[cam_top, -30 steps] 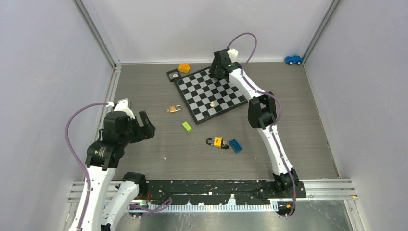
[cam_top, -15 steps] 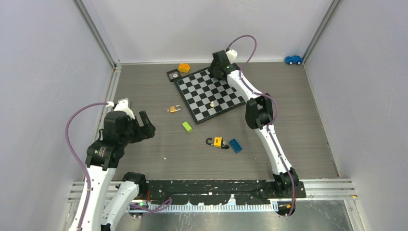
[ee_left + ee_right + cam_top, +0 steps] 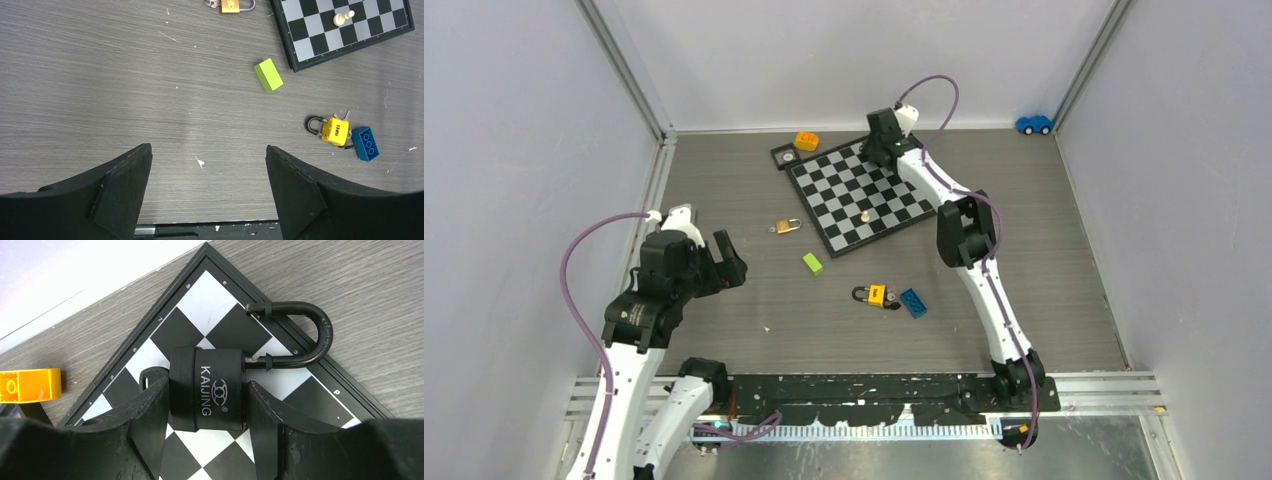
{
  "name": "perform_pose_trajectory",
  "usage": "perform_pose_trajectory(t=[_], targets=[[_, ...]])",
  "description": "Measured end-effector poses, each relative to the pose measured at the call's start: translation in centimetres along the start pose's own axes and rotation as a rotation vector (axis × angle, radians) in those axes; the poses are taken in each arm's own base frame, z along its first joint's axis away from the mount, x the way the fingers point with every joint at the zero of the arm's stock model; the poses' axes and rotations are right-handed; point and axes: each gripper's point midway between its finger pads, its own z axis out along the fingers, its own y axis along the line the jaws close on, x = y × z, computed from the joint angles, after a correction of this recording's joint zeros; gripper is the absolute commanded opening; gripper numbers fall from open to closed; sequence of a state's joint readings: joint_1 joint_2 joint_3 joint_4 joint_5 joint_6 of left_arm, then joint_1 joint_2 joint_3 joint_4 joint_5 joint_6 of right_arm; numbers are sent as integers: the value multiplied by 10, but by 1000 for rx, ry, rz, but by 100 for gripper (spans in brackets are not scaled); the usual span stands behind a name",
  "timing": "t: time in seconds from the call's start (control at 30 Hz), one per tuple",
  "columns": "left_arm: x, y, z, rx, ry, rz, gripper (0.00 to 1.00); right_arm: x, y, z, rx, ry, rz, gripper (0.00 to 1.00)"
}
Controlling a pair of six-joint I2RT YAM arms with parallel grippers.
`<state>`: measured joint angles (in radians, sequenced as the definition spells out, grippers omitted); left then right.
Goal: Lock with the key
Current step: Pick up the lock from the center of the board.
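The left gripper (image 3: 207, 152) hovers above the table (image 3: 1044, 250) on the left, jaws wide apart with nothing between them. Ahead of it lie a brass padlock (image 3: 231, 5) and a green block (image 3: 268, 74). Further right sits a yellow padlock (image 3: 335, 130), and the key (image 3: 345, 115), small and silvery, lies touching it, just beside a blue brick (image 3: 365, 143).

Behind the yellow padlock, the chessboard (image 3: 894, 195) carries one white pawn (image 3: 344, 18). At its far corner the right gripper (image 3: 207, 385) has its fingers (image 3: 150, 410) against both sides of a black padlock (image 3: 207, 370), whose shackle (image 3: 315, 335) stands swung open. A dark rounded piece shows at the base of the body; whether that is a key head cannot be told.

The step in hand looks like securing this padlock. It should go best with the pads square on the body's two ends, one at the base and one where the shackle enters.

The shackle overhangs the board's raised rim onto the table, so a straight lift seems safer than a drag. The back wall is close behind, and an orange brick (image 3: 30, 385) lies just to the left. The broader bare stretch of table lies nearer, between the two arms.
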<state>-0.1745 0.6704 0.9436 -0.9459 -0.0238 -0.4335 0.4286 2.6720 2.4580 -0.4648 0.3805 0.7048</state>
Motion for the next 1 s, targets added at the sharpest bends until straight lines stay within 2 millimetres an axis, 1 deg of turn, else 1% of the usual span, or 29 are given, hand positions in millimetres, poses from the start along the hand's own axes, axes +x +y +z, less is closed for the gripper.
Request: perform_pose_trajectory(t=[0.13,0.2,0.27,0.37,0.4,0.47,0.57,0.67,0.8,0.9,0.97,1.0], targets=[[0,0,0,0,0,0,87,2,-5,-8,-8,8,-28,21],[0,0,0,0,1,0,89,7,-13,-20,-5,30,-56,17],[0,0,1,0,0,3,92,11,-24,-34,5,53,-88,15],[0,0,1,-2,3,8,98,20,-49,-64,38,105,-148,10],[0,0,2,-3,6,12,99,23,-59,-75,50,123,-166,10],[-1,0,2,-3,9,16,100,24,-70,-92,59,138,-183,9],[-6,-8,-2,31,4,11,100,25,-88,-129,58,158,-202,7],[-12,-22,-7,95,-5,-12,100,21,-103,-168,42,154,-195,5],[-13,-42,-13,197,2,-65,100,20,-127,-225,3,133,-151,4],[-13,-57,-15,279,1,-117,100,29,-141,-259,-40,138,-119,3],[-6,-64,-14,323,18,-157,99,41,-150,-282,-79,152,-105,3],[-3,-67,-12,345,31,-178,97,49,-154,-294,-100,163,-101,3]])
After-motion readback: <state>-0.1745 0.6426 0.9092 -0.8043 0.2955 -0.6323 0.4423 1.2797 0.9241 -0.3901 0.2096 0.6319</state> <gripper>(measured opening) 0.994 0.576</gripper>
